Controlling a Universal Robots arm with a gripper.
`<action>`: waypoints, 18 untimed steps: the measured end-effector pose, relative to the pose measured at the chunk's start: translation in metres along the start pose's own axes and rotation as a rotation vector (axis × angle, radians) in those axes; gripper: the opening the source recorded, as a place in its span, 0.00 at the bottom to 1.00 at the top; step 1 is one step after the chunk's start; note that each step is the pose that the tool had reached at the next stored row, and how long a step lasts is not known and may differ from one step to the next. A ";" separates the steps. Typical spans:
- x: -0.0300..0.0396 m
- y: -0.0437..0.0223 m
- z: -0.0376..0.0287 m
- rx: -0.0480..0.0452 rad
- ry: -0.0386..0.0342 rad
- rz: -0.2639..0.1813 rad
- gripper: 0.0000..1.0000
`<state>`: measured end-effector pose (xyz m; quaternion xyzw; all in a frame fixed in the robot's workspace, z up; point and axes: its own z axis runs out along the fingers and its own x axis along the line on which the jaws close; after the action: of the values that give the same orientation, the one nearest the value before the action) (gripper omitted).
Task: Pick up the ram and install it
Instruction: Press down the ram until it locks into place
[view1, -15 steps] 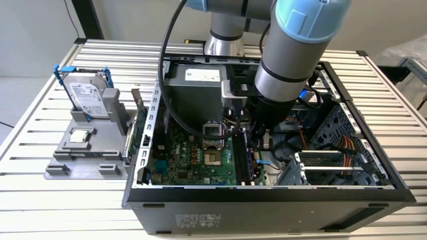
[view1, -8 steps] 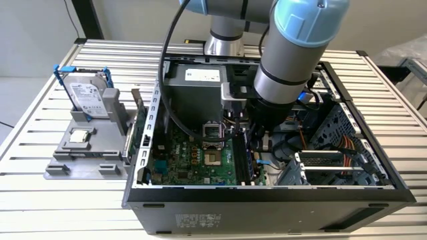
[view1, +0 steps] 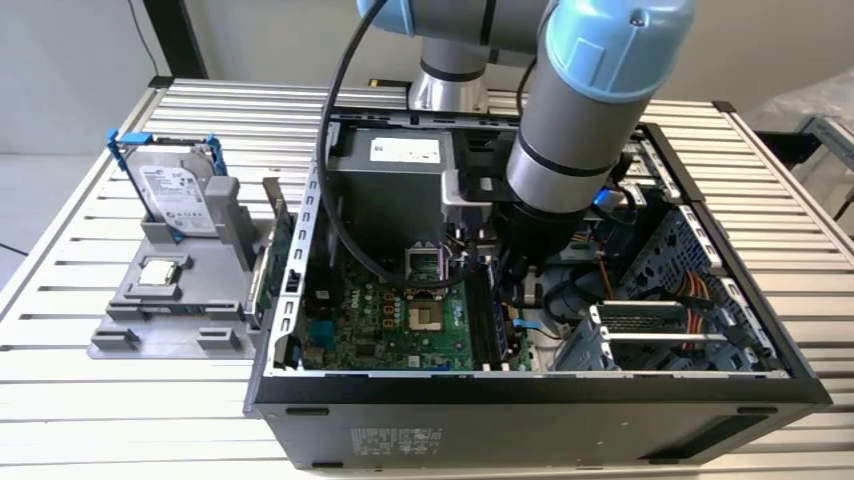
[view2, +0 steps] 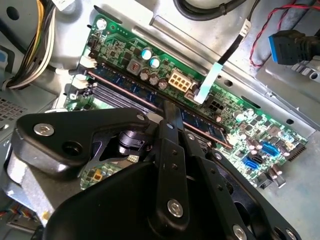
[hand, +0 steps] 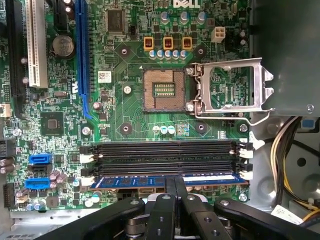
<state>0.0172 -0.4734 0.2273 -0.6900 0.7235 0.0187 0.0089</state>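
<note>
— So, where is the ram (hand: 167, 180) sitting?
— In the first wrist view it is lying in the motherboard's (hand: 125, 120) slot nearest the pincer (hand: 174, 186), at six o'clock from the open processor socket (hand: 163, 90).
— And the pincer?
— It is clenching together on the ram's edge.

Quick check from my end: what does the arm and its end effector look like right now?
The arm is built of grey metallic tubes with light blue joint caps, and a black cable loops beside it. The end effector is black, with jointed linkage bars fastened by silver screws in both wrist views.
</note>
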 end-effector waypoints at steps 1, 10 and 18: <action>0.0000 0.0000 0.0007 0.0001 0.0003 0.001 0.00; 0.0003 -0.0001 0.0076 0.0003 0.0024 0.005 0.00; -0.0005 0.0000 0.0008 -0.0014 0.0016 0.006 0.00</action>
<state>0.0172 -0.4728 0.2265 -0.6879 0.7255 0.0187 0.0077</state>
